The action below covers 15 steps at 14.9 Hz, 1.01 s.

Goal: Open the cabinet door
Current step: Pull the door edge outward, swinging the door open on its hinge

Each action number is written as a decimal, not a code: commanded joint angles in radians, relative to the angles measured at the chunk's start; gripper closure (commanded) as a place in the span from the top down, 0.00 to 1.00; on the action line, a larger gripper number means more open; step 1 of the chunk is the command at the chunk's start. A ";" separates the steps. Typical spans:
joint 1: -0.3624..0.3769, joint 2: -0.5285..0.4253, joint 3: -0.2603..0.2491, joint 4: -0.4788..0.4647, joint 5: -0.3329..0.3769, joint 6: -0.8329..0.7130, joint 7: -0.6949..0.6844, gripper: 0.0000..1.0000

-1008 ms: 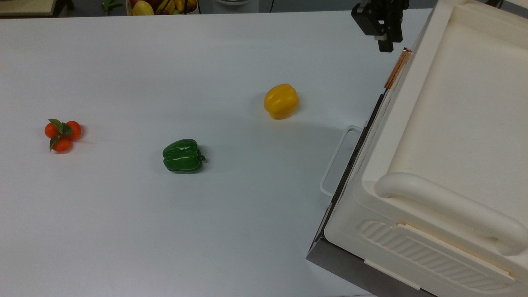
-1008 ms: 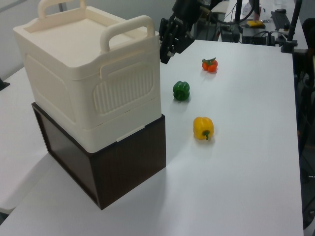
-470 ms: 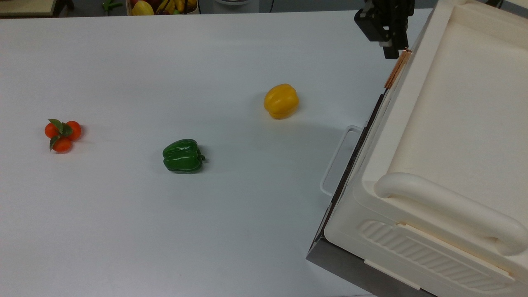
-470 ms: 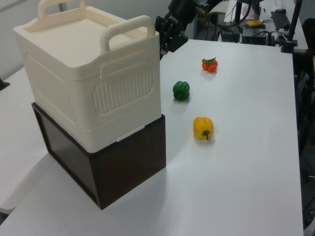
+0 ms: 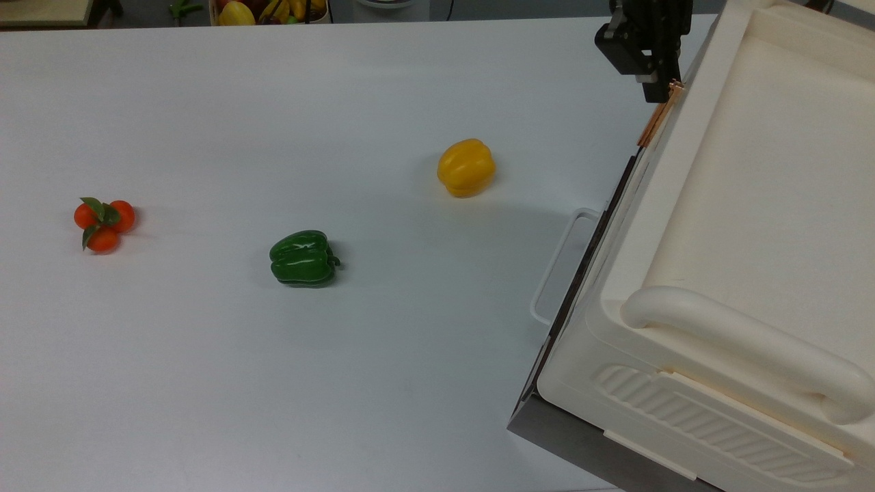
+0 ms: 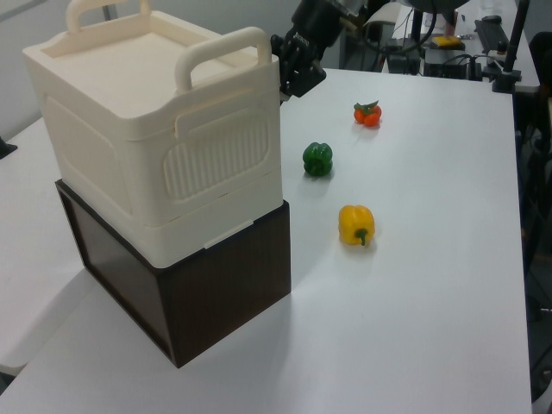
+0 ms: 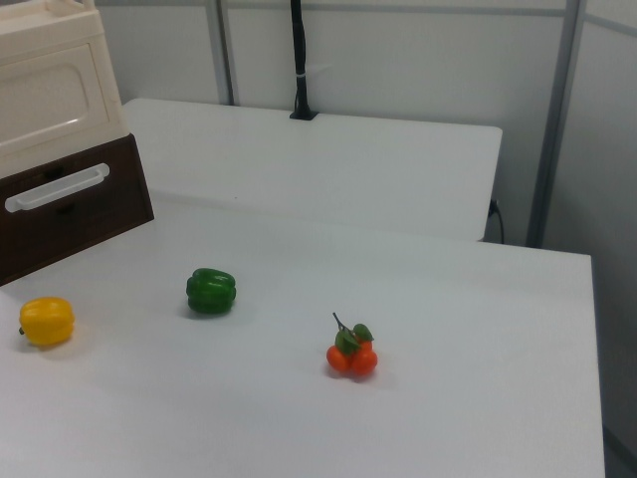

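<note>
The cream cabinet [image 5: 752,205] stands on a dark brown base at the top view's right. Its door [image 7: 50,88], a cream panel with a recessed inset, faces the table in the right view. In the top view the door is edge-on, and its copper bar handle [image 5: 657,117] runs along the cabinet's upper left edge. My black gripper [image 5: 658,93] reaches in from the top edge, its tip against the far end of the copper handle. In the left view the gripper [image 6: 286,90] sits right at the cabinet's far corner.
On the white table lie a yellow pepper [image 5: 466,167], a green pepper [image 5: 303,257] and a cluster of small orange fruits [image 5: 104,223]. The brown base has a drawer with a white handle [image 5: 562,266]. A thick rounded cream handle [image 5: 738,348] tops the cabinet.
The gripper has moved right and down in the top view, from beside the cabinet's corner to the far end of the copper handle. Nothing else has moved.
</note>
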 commanded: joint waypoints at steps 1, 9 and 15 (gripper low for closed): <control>0.010 0.011 0.010 0.001 0.013 0.022 -0.015 0.00; -0.025 -0.045 0.010 -0.027 0.019 -0.054 -0.012 0.00; -0.080 -0.085 0.009 -0.027 0.021 -0.188 -0.009 0.00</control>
